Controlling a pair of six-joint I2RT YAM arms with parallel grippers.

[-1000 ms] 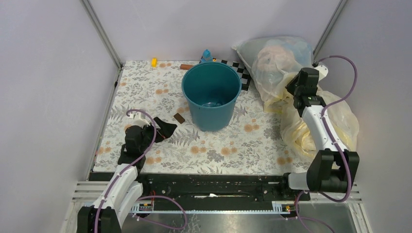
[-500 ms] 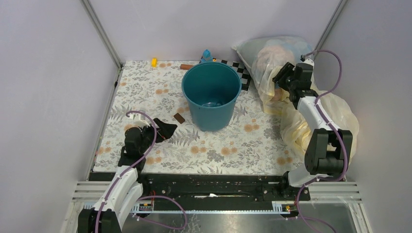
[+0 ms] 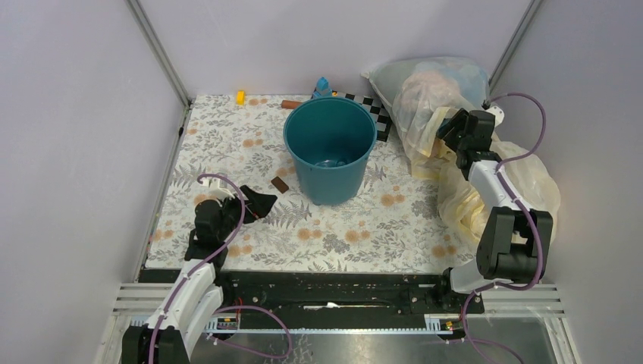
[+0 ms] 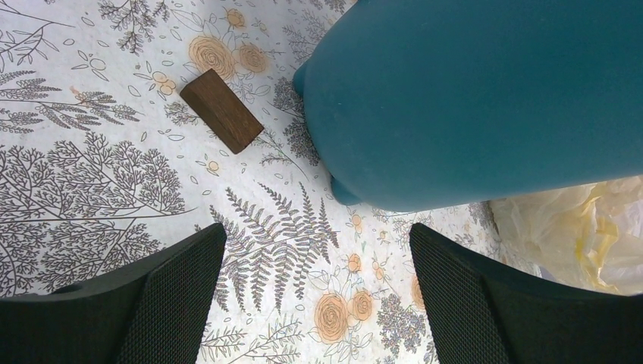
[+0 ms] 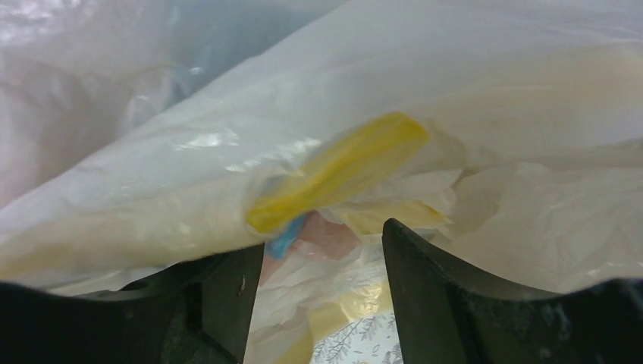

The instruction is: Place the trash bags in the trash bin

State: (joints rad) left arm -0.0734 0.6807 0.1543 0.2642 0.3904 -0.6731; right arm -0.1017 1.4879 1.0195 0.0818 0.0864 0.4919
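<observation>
The teal trash bin (image 3: pixel 330 148) stands upright in the middle of the table, and its wall fills the upper right of the left wrist view (image 4: pixel 485 91). Something shiny lies at its bottom. I cannot make out a whole blue trash bag; only a small blue scrap (image 5: pixel 288 236) shows among plastic in the right wrist view. My left gripper (image 3: pixel 254 203) (image 4: pixel 317 258) is open and empty, low over the table left of the bin. My right gripper (image 3: pixel 447 123) (image 5: pixel 322 262) is open, pressed against the clear stuffed bag (image 3: pixel 428 95) and pale-yellow bags (image 3: pixel 523 182), with film between its fingers.
A brown block (image 3: pixel 280 184) (image 4: pixel 221 111) lies left of the bin. A checkered board (image 3: pixel 377 106), a brown stick (image 3: pixel 291 104), a yellow piece (image 3: pixel 240 96) and a blue figure (image 3: pixel 323 85) lie at the back. Walls close in on both sides.
My right arm has swung its gripper left toward the clear bag, then drawn back slightly and lower. The left arm has not moved.
</observation>
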